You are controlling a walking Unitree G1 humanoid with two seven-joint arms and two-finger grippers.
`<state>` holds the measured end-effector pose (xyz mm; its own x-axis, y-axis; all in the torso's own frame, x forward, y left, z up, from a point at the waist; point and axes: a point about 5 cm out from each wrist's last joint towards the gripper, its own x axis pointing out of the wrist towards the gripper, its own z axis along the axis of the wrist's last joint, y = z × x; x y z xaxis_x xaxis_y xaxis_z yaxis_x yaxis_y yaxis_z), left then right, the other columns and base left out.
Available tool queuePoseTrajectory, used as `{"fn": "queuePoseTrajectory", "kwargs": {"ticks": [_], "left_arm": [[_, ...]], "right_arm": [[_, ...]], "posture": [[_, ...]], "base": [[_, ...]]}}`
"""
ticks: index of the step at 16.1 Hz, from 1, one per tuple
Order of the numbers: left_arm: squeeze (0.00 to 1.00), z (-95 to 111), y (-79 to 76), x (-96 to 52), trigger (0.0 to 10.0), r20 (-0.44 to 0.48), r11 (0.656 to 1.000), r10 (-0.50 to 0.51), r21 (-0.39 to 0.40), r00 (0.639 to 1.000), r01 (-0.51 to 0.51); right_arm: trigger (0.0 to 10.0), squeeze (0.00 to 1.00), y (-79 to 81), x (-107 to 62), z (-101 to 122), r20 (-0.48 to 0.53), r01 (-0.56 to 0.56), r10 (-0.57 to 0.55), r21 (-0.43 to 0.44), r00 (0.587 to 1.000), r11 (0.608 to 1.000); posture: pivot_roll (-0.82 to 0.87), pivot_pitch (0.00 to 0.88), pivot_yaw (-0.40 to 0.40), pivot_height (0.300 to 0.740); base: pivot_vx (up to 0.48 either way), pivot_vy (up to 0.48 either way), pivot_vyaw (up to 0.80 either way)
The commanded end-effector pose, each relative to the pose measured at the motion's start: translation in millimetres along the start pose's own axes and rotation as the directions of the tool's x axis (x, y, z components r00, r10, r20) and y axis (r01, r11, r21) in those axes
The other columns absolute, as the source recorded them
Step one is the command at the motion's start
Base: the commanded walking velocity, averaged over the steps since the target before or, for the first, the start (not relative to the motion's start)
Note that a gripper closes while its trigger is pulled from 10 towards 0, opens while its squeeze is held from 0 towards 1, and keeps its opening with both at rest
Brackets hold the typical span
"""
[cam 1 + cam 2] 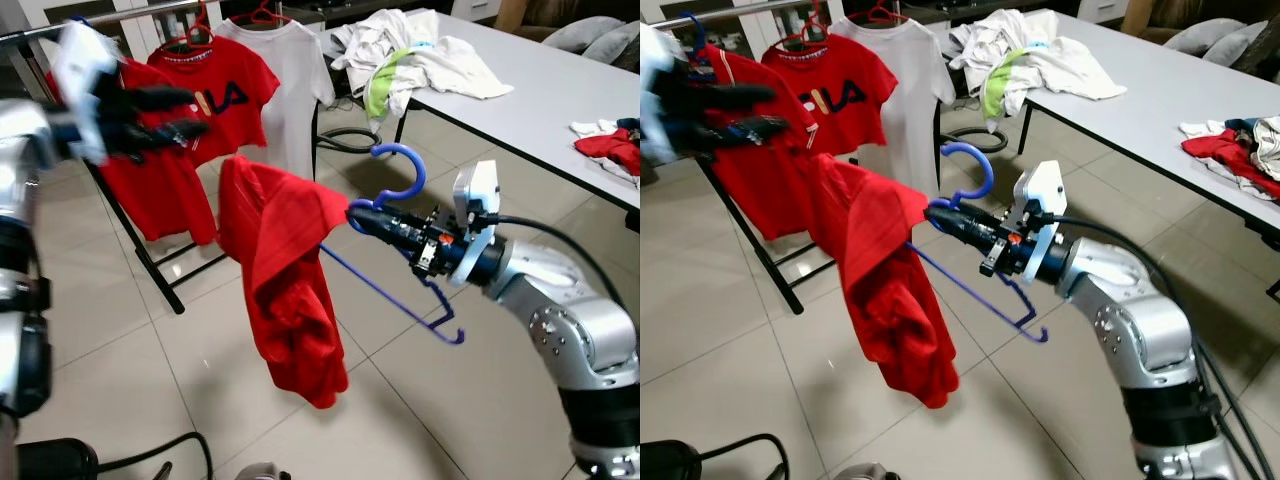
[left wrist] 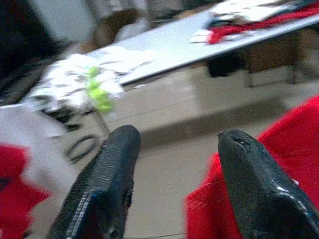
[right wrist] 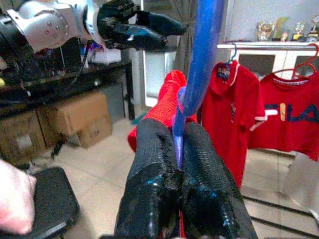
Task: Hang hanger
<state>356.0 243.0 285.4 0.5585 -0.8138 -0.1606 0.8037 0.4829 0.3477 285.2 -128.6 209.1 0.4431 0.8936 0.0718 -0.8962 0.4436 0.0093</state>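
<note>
Nearest, right end effector (image 1: 362,216) clamped shut on the blue hanger (image 1: 400,180) just below its hook, red shirt (image 1: 285,280) draped off one arm only (lopsided, liable to slide off). Farther, left end effector (image 1: 185,112) raised, fingers parted, empty. Beyond, rack rail (image 1: 110,18) crowded with hung shirts; could snag.

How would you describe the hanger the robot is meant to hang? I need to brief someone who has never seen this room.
Start at the clothes rack with red and white shirts, left of the long white table. In front of it, over the tiled floor, the right claw grips a blue hanger below its hook, a red garment draped from one end. The rack's hangers are mostly red; this is blue and off the rail.
</note>
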Motion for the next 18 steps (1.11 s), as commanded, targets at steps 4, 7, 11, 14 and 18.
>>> {"fn": "queuePoseTrajectory", "kwargs": {"ticks": [4, 7, 11, 14, 18], "left_arm": [[0.52, -12.4, -21.3, 18.4, 10.0, -0.101, 0.975, -0.21, 0.053, 0.973, 0.216], [0.0, -17.3, -31.9, 22.1, 10.0, -0.21, 0.929, -0.332, 0.095, 0.92, 0.357], [0.0, -13.1, -29.4, 17.4, 10.0, -0.153, 0.93, -0.355, 0.045, 0.922, 0.366], [0.0, 0.9, -34.6, 29.3, 10.0, -0.082, 0.916, -0.37, 0.13, 0.925, 0.378], [0.0, 19.3, -52.7, 52.9, 10.0, -0.04, 0.875, -0.389, 0.297, 0.92, 0.383]], "right_arm": [[0.0, 0.0, -2.5, -1.6, 8.9, -0.034, -0.099, 0.096, -0.081, 0.995, 0.992], [0.0, 0.0, -4.4, -6.4, 14.7, -0.06, -0.147, 0.141, -0.105, 0.988, 0.984], [0.0, 0.0, -2.0, -14.0, 18.2, -0.073, -0.218, 0.212, -0.085, 0.975, 0.972], [0.0, 0.0, -5.7, -12.8, 17.7, -0.088, -0.206, 0.197, -0.094, 0.976, 0.974], [0.0, 0.0, -13.3, -3.5, 17.2, -0.063, -0.114, 0.108, -0.095, 0.992, 0.989]], "posture": [[0.03, 0.0, 0.046, 0.74], [0.02, 0.0, 0.057, 0.74], [0.02, 0.0, 0.061, 0.74], [0.03, 0.0, 0.054, 0.74], [0.03, 0.0, 0.053, 0.74]], "base": [[0.0, 0.0, 0.0], [0.0, 0.0, 0.0], [0.0, 0.0, 0.0], [0.0, 0.0, 0.0], [0.0, 0.0, 0.0]]}}
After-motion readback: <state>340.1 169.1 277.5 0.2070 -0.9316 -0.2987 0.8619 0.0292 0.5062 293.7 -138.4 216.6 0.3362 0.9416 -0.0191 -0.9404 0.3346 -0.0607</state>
